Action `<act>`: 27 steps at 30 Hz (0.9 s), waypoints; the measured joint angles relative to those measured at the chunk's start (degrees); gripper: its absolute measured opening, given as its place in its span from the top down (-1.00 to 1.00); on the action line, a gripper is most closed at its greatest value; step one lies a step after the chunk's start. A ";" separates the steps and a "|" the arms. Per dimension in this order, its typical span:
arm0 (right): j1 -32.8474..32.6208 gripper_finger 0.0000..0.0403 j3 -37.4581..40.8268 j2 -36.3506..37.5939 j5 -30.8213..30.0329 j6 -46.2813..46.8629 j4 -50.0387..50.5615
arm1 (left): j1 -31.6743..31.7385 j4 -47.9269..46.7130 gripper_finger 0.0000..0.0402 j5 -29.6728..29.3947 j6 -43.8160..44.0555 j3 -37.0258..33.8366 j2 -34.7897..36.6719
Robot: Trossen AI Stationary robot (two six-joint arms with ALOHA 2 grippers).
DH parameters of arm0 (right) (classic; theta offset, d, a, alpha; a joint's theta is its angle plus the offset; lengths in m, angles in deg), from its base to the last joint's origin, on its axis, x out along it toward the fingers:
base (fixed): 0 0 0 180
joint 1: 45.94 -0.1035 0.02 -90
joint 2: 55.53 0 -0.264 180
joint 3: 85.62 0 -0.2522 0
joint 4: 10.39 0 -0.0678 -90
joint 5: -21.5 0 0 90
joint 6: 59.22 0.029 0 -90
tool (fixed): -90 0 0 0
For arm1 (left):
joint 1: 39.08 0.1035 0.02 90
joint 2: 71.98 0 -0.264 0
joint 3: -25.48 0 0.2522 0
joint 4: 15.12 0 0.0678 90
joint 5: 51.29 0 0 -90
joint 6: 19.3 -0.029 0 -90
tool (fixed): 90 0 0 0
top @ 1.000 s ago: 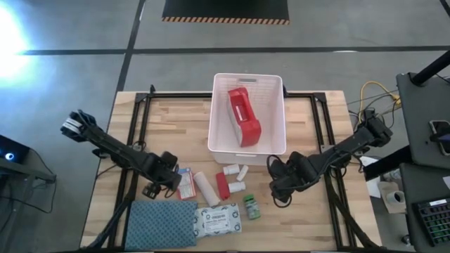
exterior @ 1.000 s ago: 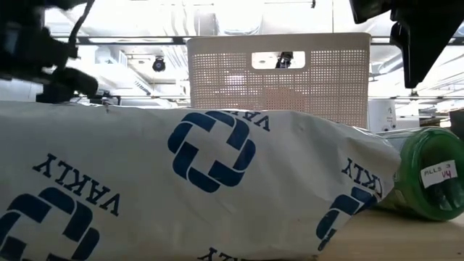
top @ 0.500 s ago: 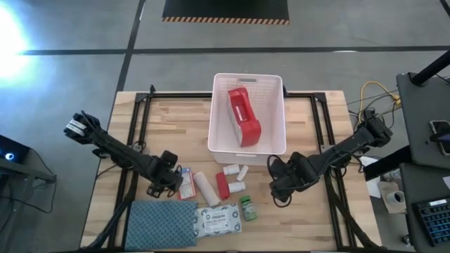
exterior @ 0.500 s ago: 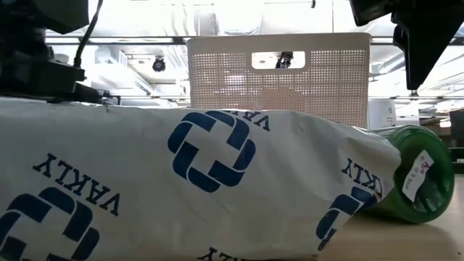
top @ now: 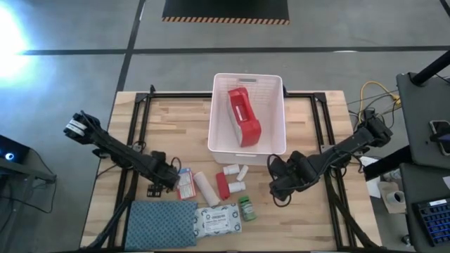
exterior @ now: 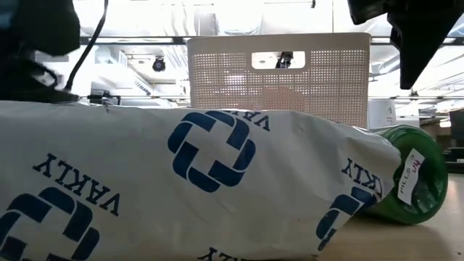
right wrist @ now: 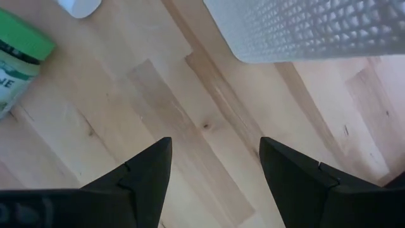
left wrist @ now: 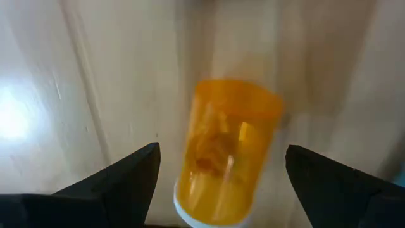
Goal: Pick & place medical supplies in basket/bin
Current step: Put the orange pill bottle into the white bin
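The medical supplies lie mostly in a cluster on the wooden counter (top: 316, 225) just in front of the white bin (top: 221, 140): a small box (top: 185, 184), a white roll (top: 205, 188), a red roll (top: 222, 186), small white bottles (top: 235, 171), a green-capped bottle (top: 247, 208) and the white wipes packet (top: 218, 220). The red-and-white first-aid pouch (top: 243, 116) is already inside the bin, leaning across its floor. A blue-grey folded cloth (top: 160, 225) rests at the counter's front edge, touching the wipes packet.

The left arm stretches low from the counter's left side toward the cluster, its left end effector (top: 167, 180) down near the surface just beside the small box. In the left wrist view its two dark fingers (left wrist: 126, 180) are spread wide, with an orange pill bottle (left wrist: 224, 149) with a white cap lying on the wood between them, not gripped; the bottle appears blurred.

The right arm reaches in from the right edge, bent down so the right end effector (top: 275, 184) sits low in front of the bin's right corner, near the small white bottles. Its fingers (right wrist: 142, 180) are parted with only bare wood between them; the bin's perforated wall (right wrist: 310, 28) and the green-capped bottle (right wrist: 19, 54) show ahead of it.

In the low view the wipes packet (exterior: 181, 188) fills the foreground, the green-capped bottle (exterior: 409, 181) lies on its side beside it, and the bin (exterior: 279, 76) stands behind.
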 joint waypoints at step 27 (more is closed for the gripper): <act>-3.85 -0.09 0.00 3.26 -0.65 7.54 -0.07 | 0.85 5.79 0.25 -0.55 12.74 11.24 0.09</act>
